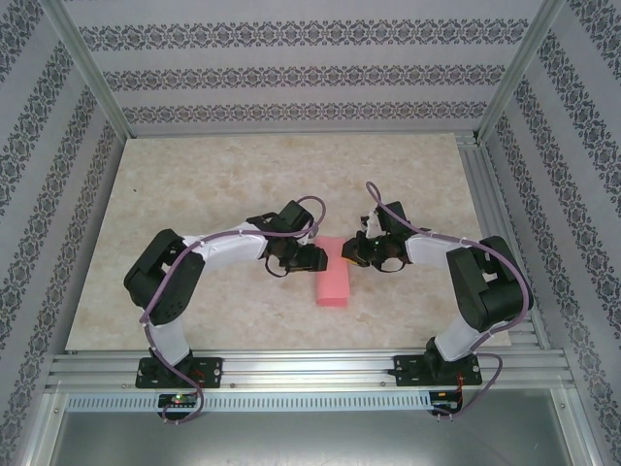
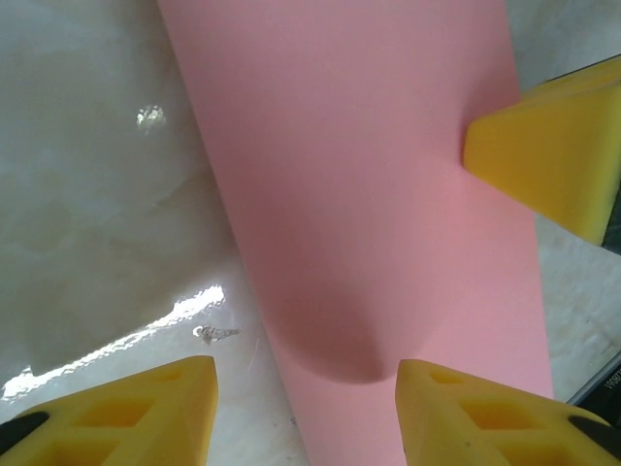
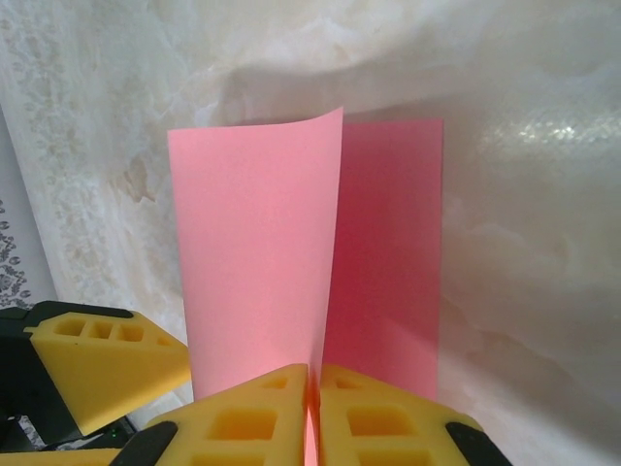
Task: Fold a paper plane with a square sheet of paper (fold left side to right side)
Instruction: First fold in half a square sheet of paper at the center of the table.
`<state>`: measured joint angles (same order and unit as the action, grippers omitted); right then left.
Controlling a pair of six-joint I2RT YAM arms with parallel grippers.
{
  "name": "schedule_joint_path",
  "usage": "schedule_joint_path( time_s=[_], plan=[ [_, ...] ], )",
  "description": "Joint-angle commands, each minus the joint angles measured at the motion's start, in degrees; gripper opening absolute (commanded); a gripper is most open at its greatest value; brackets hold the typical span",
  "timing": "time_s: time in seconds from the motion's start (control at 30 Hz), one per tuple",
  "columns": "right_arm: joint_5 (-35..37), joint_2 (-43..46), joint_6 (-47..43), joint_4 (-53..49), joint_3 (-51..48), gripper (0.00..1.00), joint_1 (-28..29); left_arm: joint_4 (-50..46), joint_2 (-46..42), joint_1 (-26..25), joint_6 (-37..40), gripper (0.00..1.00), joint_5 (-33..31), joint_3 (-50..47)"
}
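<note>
On the left of the marble-patterned table (image 1: 194, 184), the left arm (image 1: 170, 277) is seen bent toward the middle, and the left gripper (image 1: 310, 258) is set partway along the left edge of the sheet of paper (image 1: 333, 283). In the left wrist view its jaws are seen standing moderately apart with nothing pinched between them. One yellow fingertip (image 2: 146, 408) is placed over the bare table just left of the paper's edge, and the other fingertip (image 2: 485, 417) over the pink surface, with a rounded shadow on the paper between the two. The sheet is found near the middle of the table, between the two grippers. It is doubled over into a pink rectangle, longer from near to far than from left to right. To the right, the right gripper (image 1: 357, 250) is set partway along the right edge of the paper. In the right wrist view its fingers (image 3: 243, 417) are pressed together on the edge of the upper layer, which is held lifted and curled above the darker lower layer lying flat on the table. The right arm (image 1: 480, 282) is bent back toward the near right edge.
</note>
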<state>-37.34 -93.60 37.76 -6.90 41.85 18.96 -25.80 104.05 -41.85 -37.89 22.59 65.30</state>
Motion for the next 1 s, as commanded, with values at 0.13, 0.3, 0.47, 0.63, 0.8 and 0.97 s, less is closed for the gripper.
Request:
schedule_joint_path(
  time_s=[0.13, 0.3, 0.47, 0.63, 0.8, 0.97],
  plan=[
    [0.87, 0.61, -1.02, 0.56, -0.45, 0.13, -0.35, -0.06, 2.34, -1.87, -1.82, 0.45, -0.98, 2.47],
    [1.11, 2.17, -1.78, -1.31, -0.21, 0.24, -1.01, -0.90, 3.15, -2.01, -1.68, 0.41, -2.67, 2.38],
    [4.05, 7.16, -3.98, -6.29, -0.33, 0.36, -3.55, -1.88, 3.59, -2.01, -1.30, 0.41, -3.53, 2.29],
    [7.08, 11.51, -5.32, -9.46, -1.19, 0.40, -5.74, -2.36, 4.34, -2.35, -0.82, 0.41, -3.18, 2.74],
    [7.83, 12.44, -5.36, -9.51, -1.94, 0.40, -6.31, -3.95, 5.24, -2.97, 0.43, 0.40, -3.57, 4.00],
    [7.11, 11.53, -4.96, -8.50, -2.29, 0.40, -6.32, -3.81, 6.14, -3.15, -0.16, 0.41, -3.69, 5.29]
  ],
)
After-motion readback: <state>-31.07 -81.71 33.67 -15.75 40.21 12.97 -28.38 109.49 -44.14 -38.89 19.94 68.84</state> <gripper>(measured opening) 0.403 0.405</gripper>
